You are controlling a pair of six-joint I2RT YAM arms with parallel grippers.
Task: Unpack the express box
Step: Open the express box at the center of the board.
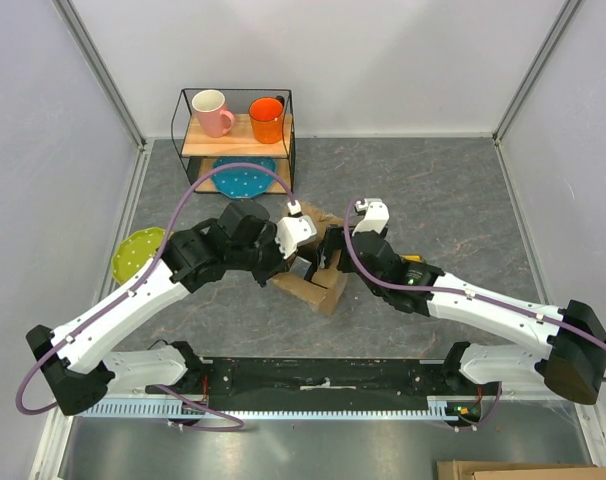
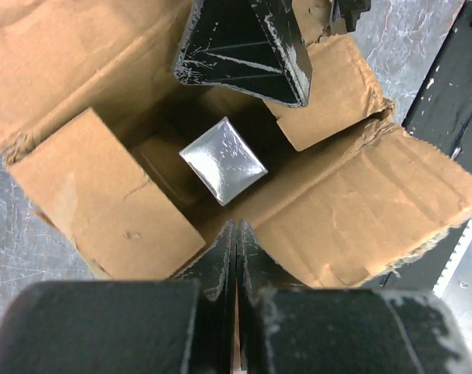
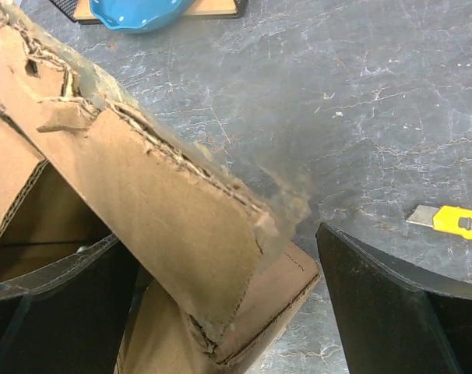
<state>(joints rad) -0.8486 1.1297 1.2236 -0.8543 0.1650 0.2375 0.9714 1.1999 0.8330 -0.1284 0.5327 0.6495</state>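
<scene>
The express box [image 1: 318, 290], a brown carton, sits open at mid-table between both arms. In the left wrist view its torn flaps [image 2: 361, 210] spread apart, and a shiny silver square item [image 2: 223, 160] lies inside. My left gripper [image 2: 236, 230] is at the box's near edge [image 1: 301, 262], its jaws closed with nothing between them. My right gripper [image 3: 220, 241] is open wide and straddles a raised flap [image 3: 166, 195]. One finger [image 3: 49, 312] is inside the box and the other finger [image 3: 399, 312] is outside. That right finger also shows in the left wrist view [image 2: 244, 47].
A yellow utility knife [image 3: 454, 222] lies on the grey table right of the box. A wire shelf [image 1: 288, 110] at the back holds a pink mug [image 1: 213, 112], an orange mug [image 1: 267, 118] and a blue dish [image 1: 243, 178]. A green plate [image 1: 138, 252] lies at the left.
</scene>
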